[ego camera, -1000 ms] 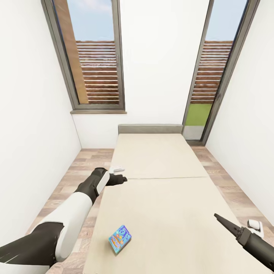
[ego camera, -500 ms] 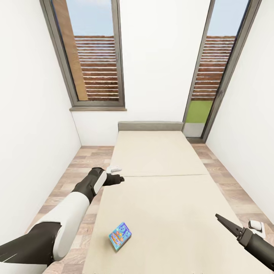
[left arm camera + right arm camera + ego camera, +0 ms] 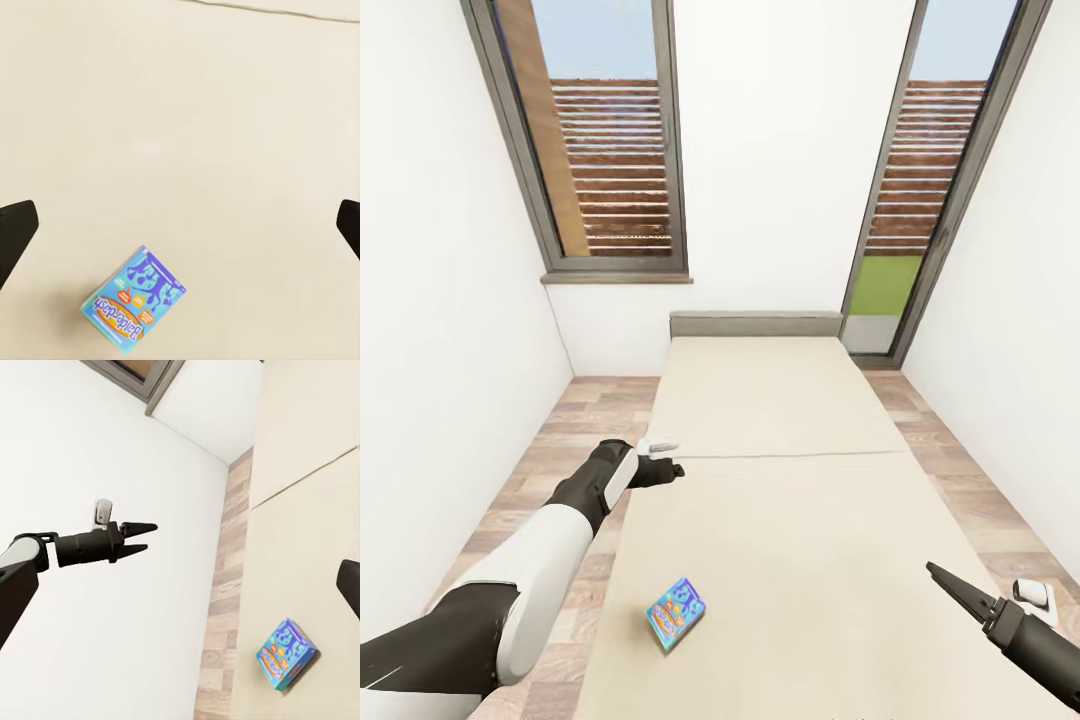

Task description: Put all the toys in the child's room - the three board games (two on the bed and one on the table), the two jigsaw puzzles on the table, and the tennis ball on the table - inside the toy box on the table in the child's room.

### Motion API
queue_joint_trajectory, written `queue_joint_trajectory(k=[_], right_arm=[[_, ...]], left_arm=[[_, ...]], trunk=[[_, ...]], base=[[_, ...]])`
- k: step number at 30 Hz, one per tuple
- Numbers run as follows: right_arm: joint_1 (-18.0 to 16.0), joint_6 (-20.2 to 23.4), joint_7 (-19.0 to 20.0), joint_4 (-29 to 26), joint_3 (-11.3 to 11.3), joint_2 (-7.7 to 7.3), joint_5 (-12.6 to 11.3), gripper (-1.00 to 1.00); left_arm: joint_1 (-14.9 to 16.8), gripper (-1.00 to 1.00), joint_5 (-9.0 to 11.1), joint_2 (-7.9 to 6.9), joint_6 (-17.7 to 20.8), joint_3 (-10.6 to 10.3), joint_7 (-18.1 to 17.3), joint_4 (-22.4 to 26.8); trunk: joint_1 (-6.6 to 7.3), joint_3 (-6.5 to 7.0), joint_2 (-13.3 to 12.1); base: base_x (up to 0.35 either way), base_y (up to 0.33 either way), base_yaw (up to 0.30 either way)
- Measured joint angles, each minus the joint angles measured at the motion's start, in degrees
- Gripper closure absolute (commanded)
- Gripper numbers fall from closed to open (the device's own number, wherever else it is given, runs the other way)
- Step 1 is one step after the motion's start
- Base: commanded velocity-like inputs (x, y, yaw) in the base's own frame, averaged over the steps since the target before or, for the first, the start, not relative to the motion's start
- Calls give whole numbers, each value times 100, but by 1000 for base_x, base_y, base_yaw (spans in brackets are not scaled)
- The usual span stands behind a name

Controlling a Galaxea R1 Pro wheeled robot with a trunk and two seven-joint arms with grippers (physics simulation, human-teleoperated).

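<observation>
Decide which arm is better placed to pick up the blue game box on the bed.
Probably the left: its tool hangs open over the bed's left edge, the board game lying near that side.

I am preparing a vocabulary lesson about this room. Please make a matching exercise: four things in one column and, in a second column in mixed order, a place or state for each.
Column one:
1. blue board game box
2. left gripper
3. right gripper
4. headboard

Column two:
A. at the bed's far end, against the white wall
B. lying on the beige bed, near its left edge
C. in the air over the bed's right side, empty
D. in the air at the bed's left edge, past the box, empty

Pairs: 1-B, 2-D, 3-C, 4-A
</observation>
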State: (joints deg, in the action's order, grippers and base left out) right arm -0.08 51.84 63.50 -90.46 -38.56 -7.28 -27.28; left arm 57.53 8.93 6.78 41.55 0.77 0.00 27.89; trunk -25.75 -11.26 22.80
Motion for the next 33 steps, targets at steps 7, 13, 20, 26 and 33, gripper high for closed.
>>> queue_joint_trajectory(k=[7, 13, 20, 26, 33], right_arm=[[0, 0, 0, 4, 0, 0, 0, -100], [0, 0, 0, 5, 0, 0, 0, -100], [0, 0, 0, 5, 0, 0, 0, -100], [0, 0, 0, 5, 0, 0, 0, -100], [0, 0, 0, 5, 0, 0, -1, -100]], left_arm=[[0, -100, -4, 9, -22, -17, 3, 0], [0, -100, -6, 13, -30, -22, 7, 0], [0, -100, -6, 10, -38, -27, 8, 0], [0, -100, -6, 7, -43, -25, 3, 0], [0, -100, -6, 10, -49, -17, 4, 0]], trunk=[[0, -66, 0], [0, -122, 0], [0, -188, 0], [0, -245, 0], [0, -311, 0]], base=[[0, 0, 0], [0, 0, 0], [0, 0, 0], [0, 0, 0], [0, 0, 0]])
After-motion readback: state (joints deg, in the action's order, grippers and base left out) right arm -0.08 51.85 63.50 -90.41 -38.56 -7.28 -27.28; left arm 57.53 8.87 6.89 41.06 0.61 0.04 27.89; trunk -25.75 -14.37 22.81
